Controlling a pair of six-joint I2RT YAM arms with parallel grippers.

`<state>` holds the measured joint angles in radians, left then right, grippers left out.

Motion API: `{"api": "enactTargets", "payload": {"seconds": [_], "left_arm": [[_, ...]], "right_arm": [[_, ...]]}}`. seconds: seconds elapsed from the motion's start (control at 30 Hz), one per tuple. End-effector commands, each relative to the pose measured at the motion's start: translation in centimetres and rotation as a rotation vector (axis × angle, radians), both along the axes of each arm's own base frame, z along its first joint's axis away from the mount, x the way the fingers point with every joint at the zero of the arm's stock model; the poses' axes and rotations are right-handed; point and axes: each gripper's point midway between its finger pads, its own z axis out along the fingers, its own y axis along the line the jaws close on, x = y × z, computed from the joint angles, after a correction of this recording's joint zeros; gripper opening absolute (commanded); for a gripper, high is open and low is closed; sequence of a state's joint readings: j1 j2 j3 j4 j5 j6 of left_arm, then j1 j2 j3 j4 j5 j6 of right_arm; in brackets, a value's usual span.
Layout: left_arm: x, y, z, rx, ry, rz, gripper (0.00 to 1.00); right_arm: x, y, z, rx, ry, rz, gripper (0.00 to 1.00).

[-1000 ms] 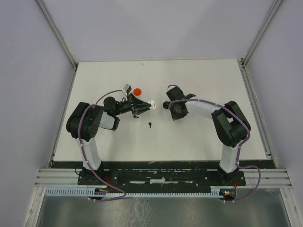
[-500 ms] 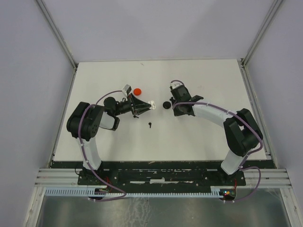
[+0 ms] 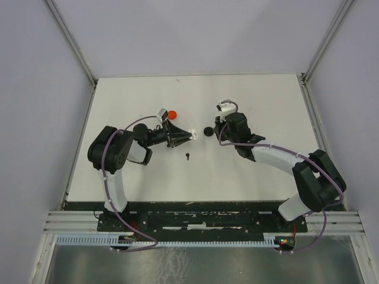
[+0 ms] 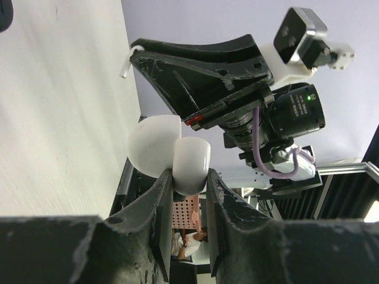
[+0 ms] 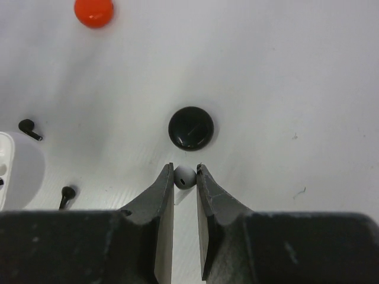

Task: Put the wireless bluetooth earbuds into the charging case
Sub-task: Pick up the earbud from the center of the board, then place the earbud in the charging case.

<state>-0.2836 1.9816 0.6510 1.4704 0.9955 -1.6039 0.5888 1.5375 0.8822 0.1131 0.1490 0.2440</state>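
Above the white table (image 3: pixel 118 106), in the overhead view, your left gripper (image 3: pixel 185 136) carries the white rounded plastic charging case (image 3: pixel 190 134), near the right gripper (image 3: pixel 218 134). In the left wrist view, the jaws are clamped on that case, which looks hinged open; hold it steady. In the right wrist view, the fingers pinch a tiny white stemmed plastic earbud (image 5: pixel 185 177), just short of the flat round black disc (image 5: pixel 190 128). You'd best align the stem with a socket before lowering it.

This looks like a robotics lab test cell: the left gripper (image 3: pixel 189 136) and right gripper (image 3: pixel 217 134) hang over a white table (image 3: pixel 237 177) boxed in by blank pale walls (image 3: pixel 35 89) and aluminium posts (image 3: pixel 71 41). Behind them, metal rails (image 3: pixel 71 222) and a slotted cable duct (image 3: pixel 195 239) run past the arm bases.
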Motion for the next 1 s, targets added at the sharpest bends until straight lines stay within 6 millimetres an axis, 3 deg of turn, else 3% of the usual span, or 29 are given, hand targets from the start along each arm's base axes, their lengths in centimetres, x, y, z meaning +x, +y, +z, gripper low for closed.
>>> {"api": "enactTargets", "payload": {"seconds": [0.0, 0.37, 0.57, 0.97], "left_arm": [[-0.4, -0.2, 1.7, -0.047, -0.06, -0.014, 0.03], [-0.6, -0.1, 2.2, -0.057, -0.054, -0.012, 0.03], [-0.6, -0.1, 2.8, -0.078, -0.045, -0.014, 0.03], [-0.7, 0.1, 2.9, -0.125, -0.004, -0.028, 0.03]], "right_arm": [[2.2, 2.9, 8.1, 0.149, -0.404, 0.143, 0.01], [1.4, 6.3, 13.3, 0.263, -0.794, 0.363, 0.01], [-0.3, 7.7, 13.6, 0.305, -0.92, 0.511, 0.01], [-3.1, 9.0, 13.1, 0.267, -0.967, 0.712, 0.01]]}}
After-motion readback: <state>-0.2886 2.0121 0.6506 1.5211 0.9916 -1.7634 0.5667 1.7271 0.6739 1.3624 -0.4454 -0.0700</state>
